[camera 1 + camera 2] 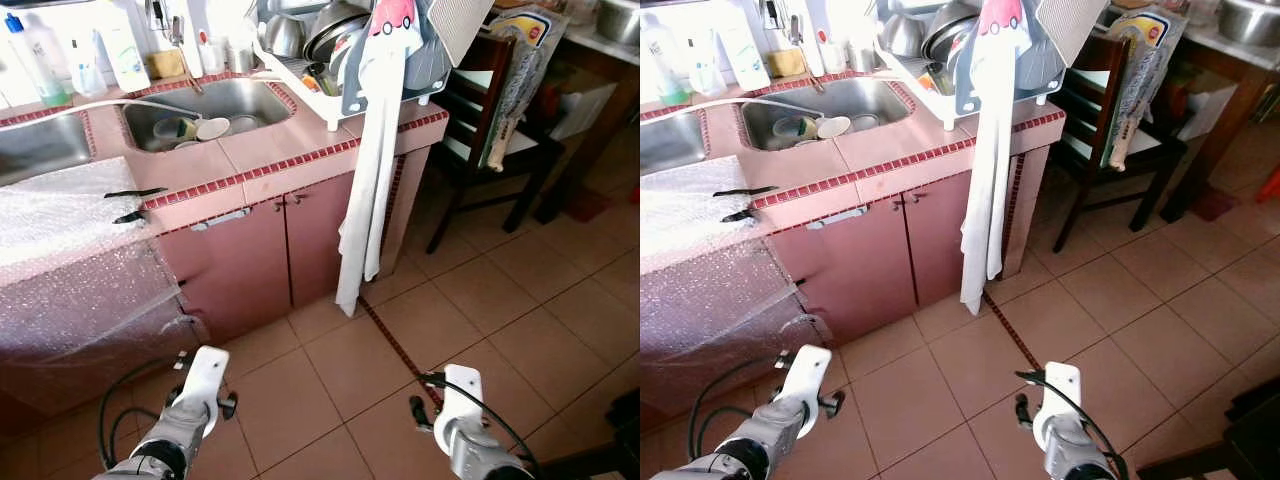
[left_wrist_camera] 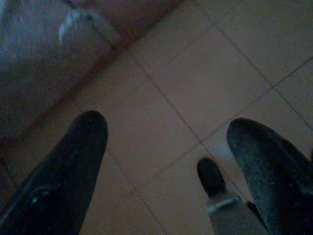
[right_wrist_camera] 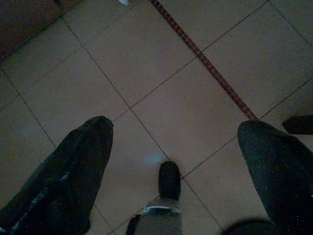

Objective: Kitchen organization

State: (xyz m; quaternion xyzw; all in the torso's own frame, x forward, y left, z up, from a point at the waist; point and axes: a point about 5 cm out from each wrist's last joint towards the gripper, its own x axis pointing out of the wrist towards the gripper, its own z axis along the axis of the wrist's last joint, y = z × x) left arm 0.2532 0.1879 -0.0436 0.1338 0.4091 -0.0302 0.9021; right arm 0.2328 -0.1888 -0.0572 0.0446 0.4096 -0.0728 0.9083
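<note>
Two pairs of black fingers hang spread and empty over the tiled floor (image 1: 470, 300): in the wrist views the left gripper (image 2: 166, 161) and the right gripper (image 3: 173, 161) each show a wide gap between their fingertips, with only tan tiles beneath. From the head camera both arms sit low, the left at about 7 o'clock and the right at about 5 o'clock, well apart from the counter.

At 11 o'clock stands the pink tiled counter (image 1: 290, 150) with its double cabinet doors (image 1: 270, 250) shut below. Its steel sink (image 1: 205, 110) holds a cup and a few dishes. Bubble wrap (image 1: 70, 250) drapes over the counter's end at 9 o'clock. A white dish rack (image 1: 330, 60) at 12 o'clock carries steel bowls and pans, and a long white cloth (image 1: 365, 190) hangs from it down toward the floor. A dark wooden chair (image 1: 490, 130) stands at 2 o'clock, just beside the counter's end.
</note>
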